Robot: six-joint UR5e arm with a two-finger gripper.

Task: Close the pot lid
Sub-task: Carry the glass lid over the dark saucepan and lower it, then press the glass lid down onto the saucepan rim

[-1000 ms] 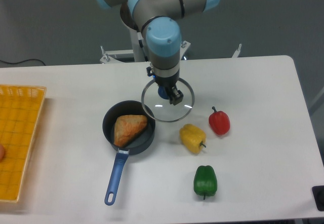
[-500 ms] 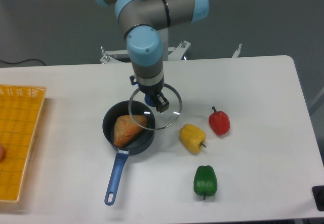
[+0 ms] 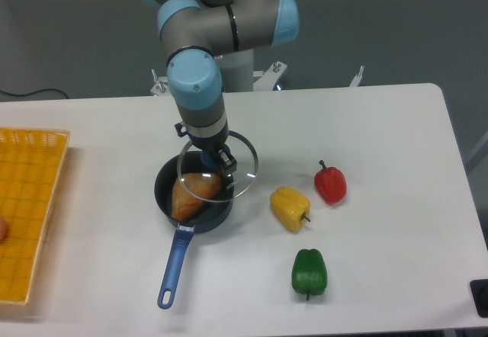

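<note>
Dropping the lid (image 3: 217, 166) now could go wrong, because it hangs over the right side of the pot (image 3: 194, 192) and not over the middle. Its right edge sticks out past the pot's rim, so it could land crooked, tip, or slide off onto the table (image 3: 381, 123). The brown pastry (image 3: 195, 193) in the pot lies low, so the lid should clear the food and can close flat. The yellow pepper (image 3: 290, 208) is near the pot's right side, and a slipping lid could bump it.

The arm reaches down from the back of the table, with its wrist pointing almost straight down above the pot. The gripper (image 3: 216, 158) has its 2 fingers squeezed on the small blue knob in the middle of the lid, holding the lid up in the air. The pot sits on the table with its blue handle pointing toward the front.
</note>
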